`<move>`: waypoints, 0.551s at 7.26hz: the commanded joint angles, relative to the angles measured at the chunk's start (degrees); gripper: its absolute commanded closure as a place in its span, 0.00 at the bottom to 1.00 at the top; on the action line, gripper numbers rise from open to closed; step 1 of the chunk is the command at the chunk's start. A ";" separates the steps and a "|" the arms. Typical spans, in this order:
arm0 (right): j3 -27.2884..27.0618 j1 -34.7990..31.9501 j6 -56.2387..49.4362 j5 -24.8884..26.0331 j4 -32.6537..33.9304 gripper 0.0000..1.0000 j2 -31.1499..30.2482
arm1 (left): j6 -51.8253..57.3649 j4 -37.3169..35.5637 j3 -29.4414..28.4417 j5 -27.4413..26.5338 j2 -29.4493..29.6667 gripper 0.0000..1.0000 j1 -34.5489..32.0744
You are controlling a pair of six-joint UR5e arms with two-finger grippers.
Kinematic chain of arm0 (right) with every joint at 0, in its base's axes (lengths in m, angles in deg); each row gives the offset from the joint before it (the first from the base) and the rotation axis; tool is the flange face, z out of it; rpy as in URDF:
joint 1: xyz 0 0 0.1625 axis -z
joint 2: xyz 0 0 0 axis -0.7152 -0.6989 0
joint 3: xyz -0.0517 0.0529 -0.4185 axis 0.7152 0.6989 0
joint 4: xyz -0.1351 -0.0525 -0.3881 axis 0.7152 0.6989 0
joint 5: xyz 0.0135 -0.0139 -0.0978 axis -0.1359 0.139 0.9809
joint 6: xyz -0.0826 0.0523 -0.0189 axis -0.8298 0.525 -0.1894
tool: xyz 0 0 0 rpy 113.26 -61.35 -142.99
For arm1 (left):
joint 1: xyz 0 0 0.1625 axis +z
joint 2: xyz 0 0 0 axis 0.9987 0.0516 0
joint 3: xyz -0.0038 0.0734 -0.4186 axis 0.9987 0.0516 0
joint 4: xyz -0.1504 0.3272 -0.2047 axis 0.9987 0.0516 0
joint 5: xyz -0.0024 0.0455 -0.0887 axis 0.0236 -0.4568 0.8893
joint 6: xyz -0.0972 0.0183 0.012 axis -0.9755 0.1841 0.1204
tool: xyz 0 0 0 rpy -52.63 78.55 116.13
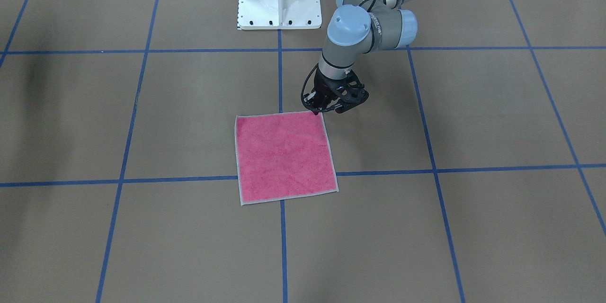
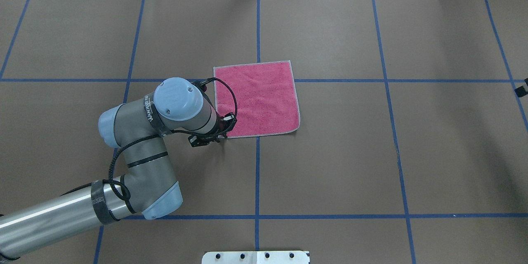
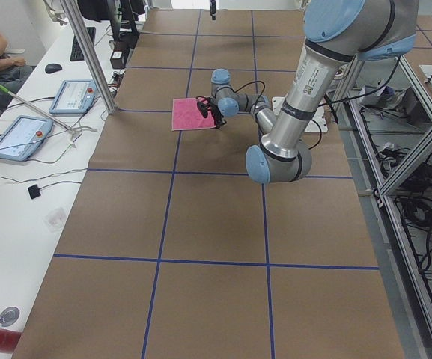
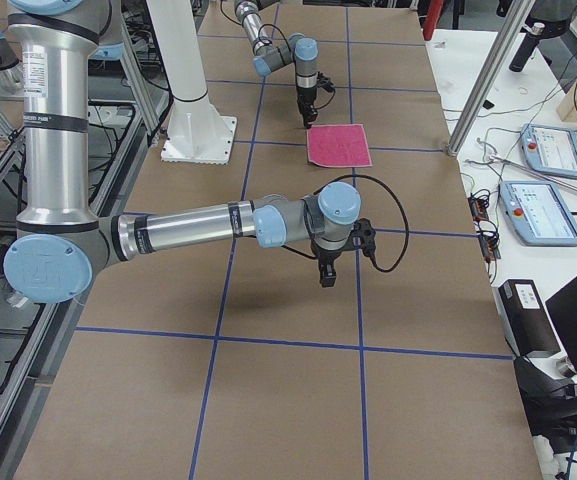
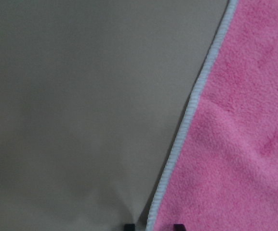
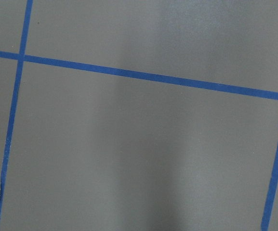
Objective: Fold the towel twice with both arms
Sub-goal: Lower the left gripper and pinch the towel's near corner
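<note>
The left fingers (image 1: 317, 110) straddle the towel (image 1: 284, 156) at its corner hem; I cannot tell whether they clench it. So shallow a bite could slip on lifting.

Bare bench (image 2: 371, 152) is stretching wide around the towel (image 2: 260, 95); only the left arm (image 2: 177, 99) is leaning over its near corner.
</note>
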 commanded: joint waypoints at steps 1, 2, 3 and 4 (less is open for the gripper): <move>0.00 0.37 1.14 0.03 0.00 0.01 0.88 | -0.03 -2.53 0.92 1.16 0.36 1.00 0.01; 0.09 1.07 3.06 0.12 0.00 0.01 1.76 | -0.03 -2.54 1.10 1.25 0.18 1.00 0.01; 0.44 1.51 3.95 0.12 0.00 0.01 2.90 | -0.03 -2.54 1.10 1.16 0.27 1.00 0.01; 1.05 2.30 6.75 0.12 0.00 0.01 4.65 | -0.03 -2.54 1.19 1.25 0.44 1.00 0.01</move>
